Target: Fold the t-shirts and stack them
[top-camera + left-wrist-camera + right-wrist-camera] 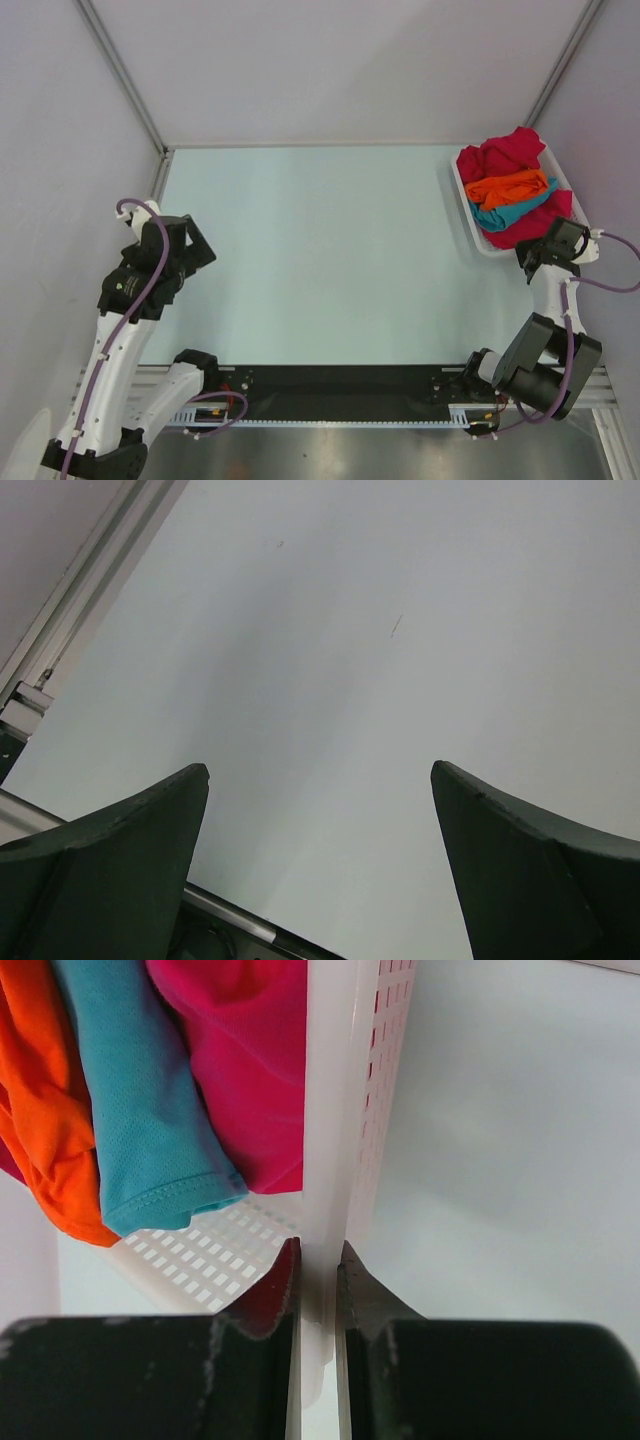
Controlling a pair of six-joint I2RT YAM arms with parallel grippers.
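Right end effector (318, 1290) pinches the basket (365, 1110) wall
The t-shirts (510, 187) (red, orange, teal) lie heaped in it at the surface's (300, 250) far right; the left end effector (320, 780) hangs spread. A sharp tug could tip the basket and spill them.

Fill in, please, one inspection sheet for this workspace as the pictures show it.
Surface: pale table, two small marks.
Job's things: crimson t-shirt, orange t-shirt and teal t-shirt, unfolded, piled in the white basket at the far right.
Clutter: nothing seen.
End effectors: left end effector open above the table; right end effector shut on the basket's wall.
Cables: purple cables along both arms, away from the shirts.
Surroundings: plain walls, metal corner posts.
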